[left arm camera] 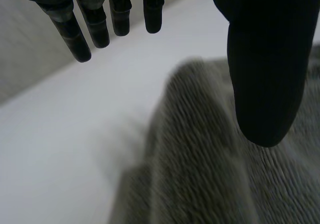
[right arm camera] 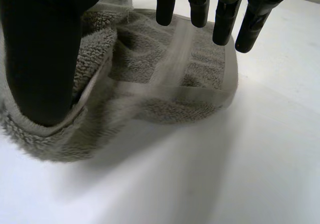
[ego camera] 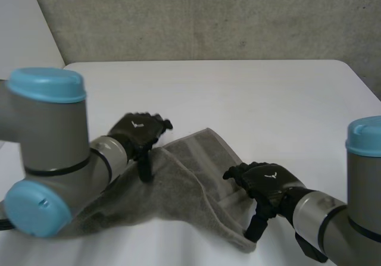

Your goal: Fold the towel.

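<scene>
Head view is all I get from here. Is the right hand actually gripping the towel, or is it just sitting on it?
Observer: Not gripping. In its wrist view the right hand has straight fingers spread above the grey towel, not curled round it.
Operator: And its thumb?
Observer: The thumb sits by the towel's thick hemmed edge, apart from the fingers, so nothing is pinched.
Operator: Left hand?
Observer: The left hand is open too: straight fingers over bare white table, thumb above the towel.
</scene>
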`<action>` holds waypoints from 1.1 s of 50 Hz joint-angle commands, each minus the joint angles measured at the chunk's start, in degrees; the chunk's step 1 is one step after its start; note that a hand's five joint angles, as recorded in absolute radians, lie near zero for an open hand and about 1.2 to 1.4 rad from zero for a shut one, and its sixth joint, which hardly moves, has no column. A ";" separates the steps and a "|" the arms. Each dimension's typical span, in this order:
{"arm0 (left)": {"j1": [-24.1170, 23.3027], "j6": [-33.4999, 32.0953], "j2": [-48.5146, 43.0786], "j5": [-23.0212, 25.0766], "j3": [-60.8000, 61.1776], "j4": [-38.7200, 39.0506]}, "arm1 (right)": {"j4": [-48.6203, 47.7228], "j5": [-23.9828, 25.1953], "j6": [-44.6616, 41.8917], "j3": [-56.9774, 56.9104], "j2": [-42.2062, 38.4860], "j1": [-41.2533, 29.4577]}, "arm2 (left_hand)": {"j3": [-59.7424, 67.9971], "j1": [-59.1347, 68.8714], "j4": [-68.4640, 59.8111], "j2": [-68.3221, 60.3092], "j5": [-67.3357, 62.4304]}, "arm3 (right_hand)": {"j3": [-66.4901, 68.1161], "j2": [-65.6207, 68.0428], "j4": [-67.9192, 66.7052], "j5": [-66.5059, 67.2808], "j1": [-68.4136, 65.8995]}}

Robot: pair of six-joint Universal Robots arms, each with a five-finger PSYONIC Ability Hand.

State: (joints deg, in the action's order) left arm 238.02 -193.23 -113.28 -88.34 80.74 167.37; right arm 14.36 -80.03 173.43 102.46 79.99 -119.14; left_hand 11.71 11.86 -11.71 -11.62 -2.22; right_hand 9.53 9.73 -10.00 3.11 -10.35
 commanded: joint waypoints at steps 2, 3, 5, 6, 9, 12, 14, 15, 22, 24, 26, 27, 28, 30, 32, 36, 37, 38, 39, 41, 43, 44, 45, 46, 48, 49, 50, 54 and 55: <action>0.25 -3.73 -7.75 0.10 -7.17 -7.32 | 4.09 0.31 -0.03 1.86 6.58 0.23 | 1.87 1.72 -1.87 -1.95 -1.36 | 0.47 0.27 0.00 -3.11 0.35; 0.43 -3.91 -7.83 0.10 -7.35 -7.50 | 4.70 0.31 -0.03 2.21 7.45 0.23 | 2.54 2.39 -2.54 -2.62 -2.03 | 0.47 0.27 0.00 -3.11 0.35; 0.43 -3.91 -7.84 0.01 -7.36 -7.50 | 5.32 0.31 -0.03 2.48 8.24 0.23 | 4.88 4.73 -4.88 -4.96 -4.37 | 0.47 0.27 0.00 -3.11 0.35; 0.43 -3.91 -7.84 0.01 -7.36 -7.50 | 6.02 0.40 -0.03 2.83 8.77 0.14 | 4.90 4.75 -4.90 -4.98 -4.39 | 0.47 0.27 0.00 -3.11 0.35; 0.60 -3.91 -7.84 -0.08 -7.44 -7.50 | 7.51 0.66 0.06 3.18 9.56 0.05 | 13.65 13.50 -13.65 -13.73 -13.14 | 0.47 0.27 0.00 -3.11 0.35; 0.60 -3.91 -7.84 0.01 -7.36 -7.50 | 8.22 0.75 0.06 3.27 9.74 0.05 | 28.11 27.96 -28.11 -28.20 -27.60 | 0.47 0.27 0.00 -3.11 0.35; 0.69 -3.91 -7.92 -0.08 -7.27 -7.32 | 8.92 0.75 -0.11 3.45 9.92 0.05 | 44.60 44.45 -44.60 -44.68 -44.09 | 0.47 0.27 0.00 -3.11 0.35; 0.69 -3.91 -8.01 0.01 -7.09 -7.32 | 8.93 0.75 -0.11 3.45 9.92 0.05 | 61.42 61.27 -61.42 -61.50 -60.91 | 0.47 0.27 0.00 -3.11 0.35; 0.78 -3.56 -7.92 -0.16 -7.27 -6.88 | 9.19 1.10 -0.99 4.67 10.97 -0.12 | 68.29 68.14 -68.29 -68.38 -67.78 | 0.47 0.27 0.00 -3.11 0.35; 1.57 -2.94 -7.66 -0.51 -8.93 -6.01 | 9.10 1.01 -1.08 4.85 10.88 -0.21 | 68.29 68.14 -68.29 -68.38 -67.78 | 0.47 0.27 0.00 -3.11 0.35; 2.27 -2.42 -7.75 -1.04 -10.33 -5.66 | 8.93 0.84 -1.17 4.94 10.80 -0.21 | 68.29 68.14 -68.29 -68.38 -67.78 | 0.47 0.27 0.00 -3.11 0.35; 2.71 -1.11 -7.92 -1.83 -11.56 -5.74 | 8.58 0.92 -1.08 5.03 10.71 -0.21 | 68.29 68.14 -68.29 -68.38 -67.78 | 0.47 0.27 0.00 -3.11 0.35; 2.71 -1.10 -7.92 -1.83 -11.57 -5.74 | 8.58 0.92 -1.08 5.03 10.71 -0.21 | 68.29 68.14 -68.29 -68.38 -67.78 | 0.47 0.27 0.00 -3.11 0.35; 2.80 0.40 -8.01 -2.71 -12.28 -5.83 | 6.57 1.36 -0.56 5.03 9.84 -0.38 | 68.29 68.14 -68.29 -68.38 -67.78 | 0.47 0.27 0.00 -3.11 0.35; 2.98 2.85 -8.01 -3.68 -12.63 -5.83 | 4.47 1.63 -0.38 5.12 9.05 -0.56 | 68.29 68.14 -68.29 -68.38 -67.78 | 0.47 0.27 0.00 -3.11 0.35; 3.68 3.56 -8.01 -3.94 -12.37 -5.83 | -1.08 2.50 -1.08 4.68 1.33 -3.01 | 68.29 68.14 -68.29 -68.38 -67.78 | 0.47 0.27 0.00 -3.11 0.35; 4.12 3.65 -7.92 -3.94 -12.10 -5.83 | -1.09 2.51 -1.08 4.68 1.30 -3.02 | 68.29 68.14 -68.29 -68.38 -67.78 | 0.47 0.27 0.00 -3.11 0.35; 4.73 3.74 -7.84 -3.94 -12.01 -5.83 | -1.53 2.42 -1.25 3.98 -0.96 -4.94 | 68.29 68.14 -68.29 -68.38 -67.78 | 0.47 0.27 0.00 -3.11 0.35; 4.73 3.74 -7.84 -3.94 -12.01 -5.83 | -1.53 2.42 -1.26 3.97 -0.98 -4.96 | 68.29 68.14 -68.29 -68.38 -67.78 | 0.47 0.27 0.00 -3.11 0.35; 5.35 3.83 -7.84 -4.03 -11.93 -6.00 | -2.23 2.15 -1.26 2.58 -5.09 -6.97 | 68.29 68.14 -68.29 -68.38 -67.78 | 0.47 0.27 0.00 -3.11 0.35; 6.40 3.91 -7.75 -4.03 -11.93 -6.62 | -2.50 2.24 -1.26 1.78 -7.11 -7.24 | 68.29 68.14 -68.29 -68.38 -67.78 | 0.47 0.27 0.00 -3.11 0.35; 6.40 3.91 -7.75 -4.03 -11.93 -6.62 | -2.85 1.98 -1.26 0.65 -8.87 -7.59 | 68.29 68.14 -68.29 -68.38 -67.78 | 0.47 0.27 0.00 -3.11 0.35; 6.75 3.91 -7.75 -4.03 -12.01 -6.97 | -2.85 1.98 -1.26 0.63 -8.89 -7.60 | 68.29 68.14 -68.29 -68.38 -67.78 | 0.47 0.27 0.00 -3.11 0.35; 7.10 4.00 -7.66 -4.03 -12.10 -7.15 | -3.37 2.07 -1.26 -0.32 -9.94 -8.03 | 68.29 68.14 -68.29 -68.38 -67.78 | 0.47 0.27 0.00 -3.11 0.35; 7.28 3.91 -7.57 -4.03 -12.19 -7.15 | -4.34 2.24 -1.26 -1.03 -10.29 -8.73 | 68.29 68.14 -68.29 -68.38 -67.78 | 0.47 0.27 0.00 -3.11 0.35; 7.28 3.91 -7.57 -4.03 -12.19 -7.15 | -5.48 2.24 -1.17 -1.64 -10.56 -9.69 | 68.29 68.14 -68.29 -68.38 -67.78 | 0.47 0.27 0.00 -3.11 0.35; 7.37 4.00 -7.40 -4.03 -12.28 -7.15 | -5.49 2.24 -1.17 -1.65 -10.56 -9.70 | 68.29 68.14 -68.29 -68.38 -67.78 | 0.47 0.27 0.00 -3.11 0.35; 7.37 4.00 -7.13 -4.03 -12.28 -7.23 | -9.69 1.98 -1.34 -2.26 -11.00 -11.02 | 68.29 68.14 -68.29 -68.38 -67.78 | 0.47 0.27 0.00 -3.11 0.35; 7.37 4.00 -7.13 -4.03 -12.28 -7.23 | -9.71 1.98 -1.34 -2.27 -11.00 -11.02 | 68.29 68.14 -68.29 -68.38 -67.78 | 0.47 0.27 0.00 -3.11 0.35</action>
State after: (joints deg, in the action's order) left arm 245.28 -189.20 -120.78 -92.40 68.57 160.28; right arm 8.81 -77.86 172.18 101.28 69.42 -128.64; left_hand 69.55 67.54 -69.70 -69.67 -58.44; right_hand 9.55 9.73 -10.04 3.11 -10.34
